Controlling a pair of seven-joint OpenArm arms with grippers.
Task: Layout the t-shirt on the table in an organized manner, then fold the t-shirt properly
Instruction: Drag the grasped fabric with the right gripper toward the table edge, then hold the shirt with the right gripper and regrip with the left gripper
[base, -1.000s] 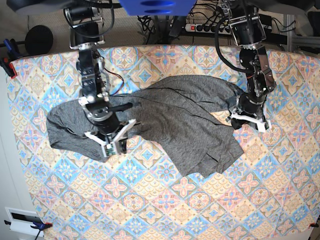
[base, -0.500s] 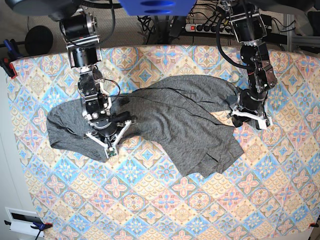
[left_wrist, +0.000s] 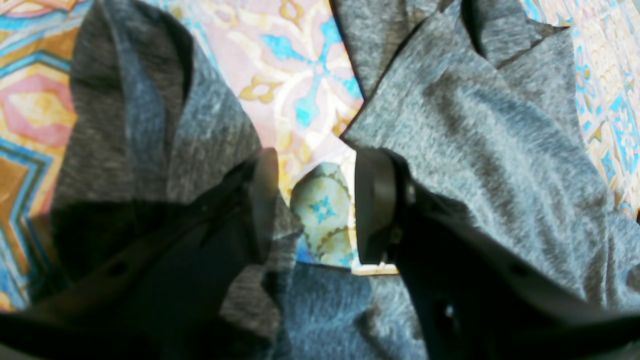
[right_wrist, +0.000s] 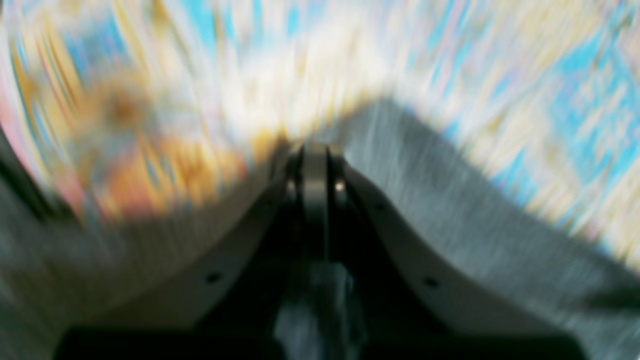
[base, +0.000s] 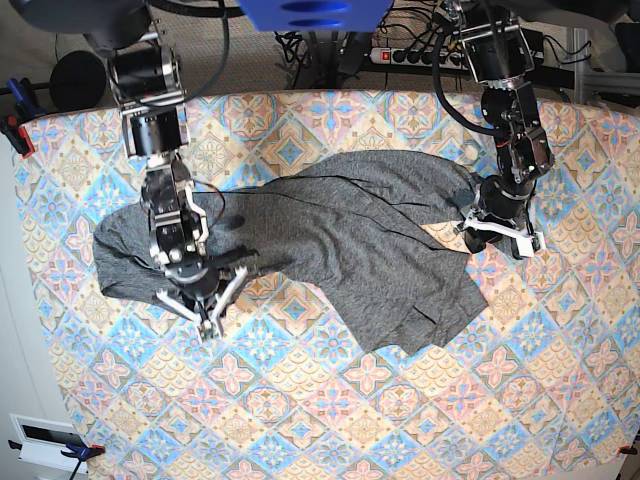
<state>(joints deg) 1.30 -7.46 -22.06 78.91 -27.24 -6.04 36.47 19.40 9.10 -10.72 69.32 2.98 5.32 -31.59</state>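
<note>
The grey t-shirt (base: 340, 245) lies bunched and crooked across the middle of the table (base: 400, 420), so the robot looks to be on the spreading-out step, not folding yet. The right gripper (right_wrist: 315, 165) has its claws pinched together on nothing, just above the shirt's edge, while the left gripper (left_wrist: 315, 205) sits at the shirt's other edge with its claws apart, holding nothing. Next, I think each one needs to pinch its edge so both can pull the shirt flat.
</note>
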